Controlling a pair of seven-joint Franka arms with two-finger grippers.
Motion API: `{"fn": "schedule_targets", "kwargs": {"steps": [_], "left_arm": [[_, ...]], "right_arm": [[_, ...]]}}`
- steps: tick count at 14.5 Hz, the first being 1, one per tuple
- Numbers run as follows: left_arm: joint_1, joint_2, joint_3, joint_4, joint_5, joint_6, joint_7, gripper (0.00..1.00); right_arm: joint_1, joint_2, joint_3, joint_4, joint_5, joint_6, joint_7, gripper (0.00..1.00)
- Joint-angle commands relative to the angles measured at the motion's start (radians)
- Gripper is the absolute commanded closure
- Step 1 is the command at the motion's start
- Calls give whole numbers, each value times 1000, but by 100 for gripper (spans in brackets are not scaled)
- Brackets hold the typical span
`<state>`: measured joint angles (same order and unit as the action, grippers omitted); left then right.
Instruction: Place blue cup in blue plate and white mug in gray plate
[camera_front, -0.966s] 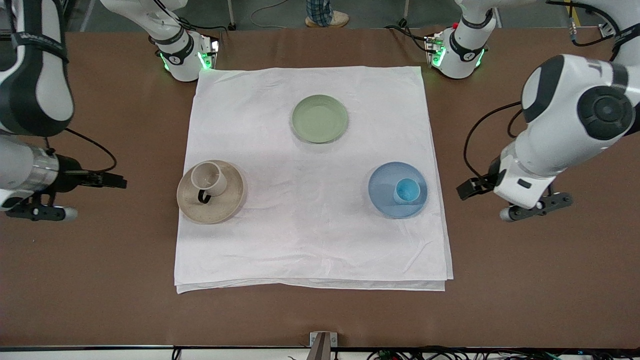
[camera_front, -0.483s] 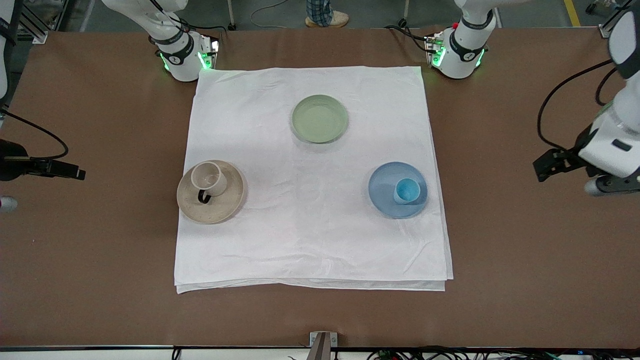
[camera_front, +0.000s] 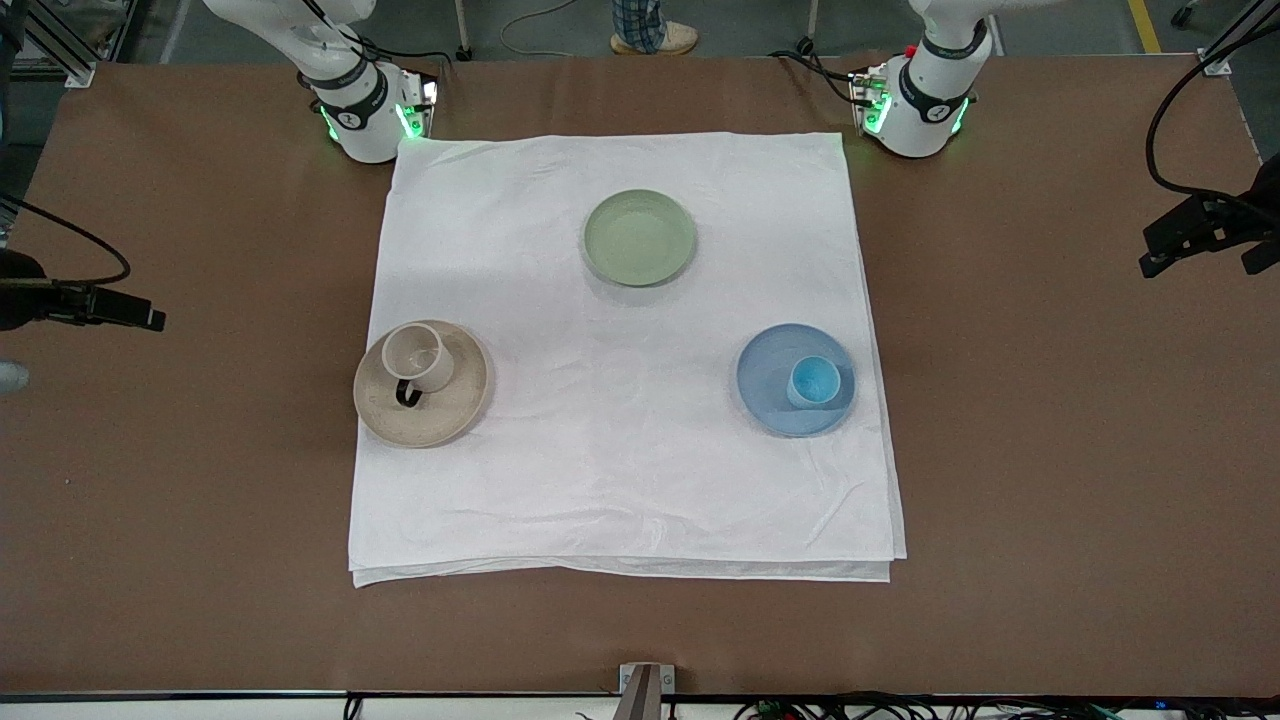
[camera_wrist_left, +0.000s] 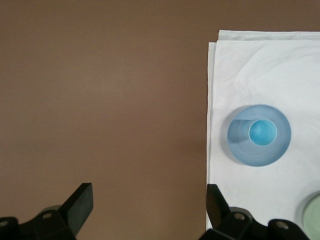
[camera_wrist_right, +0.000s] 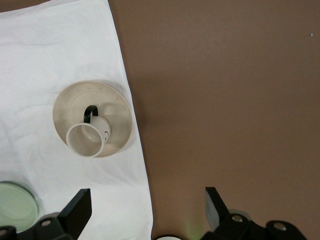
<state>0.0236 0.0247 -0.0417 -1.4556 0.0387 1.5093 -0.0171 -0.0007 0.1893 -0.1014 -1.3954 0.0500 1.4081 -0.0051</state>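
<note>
The blue cup (camera_front: 812, 381) stands upright in the blue plate (camera_front: 765, 388) on the white cloth, toward the left arm's end. The white mug (camera_front: 418, 358) stands upright on the gray plate (camera_front: 440, 415), toward the right arm's end, with its black handle pointing toward the front camera. My left gripper (camera_wrist_left: 148, 205) is open and empty, high over bare table beside the cloth; its view shows the blue cup (camera_wrist_left: 263, 132) in the blue plate (camera_wrist_left: 240, 147). My right gripper (camera_wrist_right: 145, 207) is open and empty over bare table beside the cloth; its view shows the white mug (camera_wrist_right: 86, 139) on the gray plate (camera_wrist_right: 70, 102).
A sage-green plate (camera_front: 639, 238) sits empty on the white cloth (camera_front: 620, 480), farther from the front camera than both other plates. Brown table (camera_front: 1050, 450) surrounds the cloth. Both arms' hands show only at the side edges of the front view.
Both arms have drawn away from the cloth toward their ends of the table and mostly left the front view. Cup, mug and plates have not moved.
</note>
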Motion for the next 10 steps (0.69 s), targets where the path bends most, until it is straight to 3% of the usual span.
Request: {"fn": "schedule_targets", "kwargs": {"steps": [1, 3, 10], "left_arm": [[-40, -74, 34, -81, -19, 6, -1, 0], [-42, -75, 28, -74, -19, -6, -3, 0], [-37, -66, 29, -46, -16, -27, -1, 0]], "right_arm": [[8, -206, 11, -209, -32, 49, 0, 0], [10, -281, 11, -281, -33, 63, 0, 0], [10, -363, 14, -306, -32, 52, -1, 0]]}}
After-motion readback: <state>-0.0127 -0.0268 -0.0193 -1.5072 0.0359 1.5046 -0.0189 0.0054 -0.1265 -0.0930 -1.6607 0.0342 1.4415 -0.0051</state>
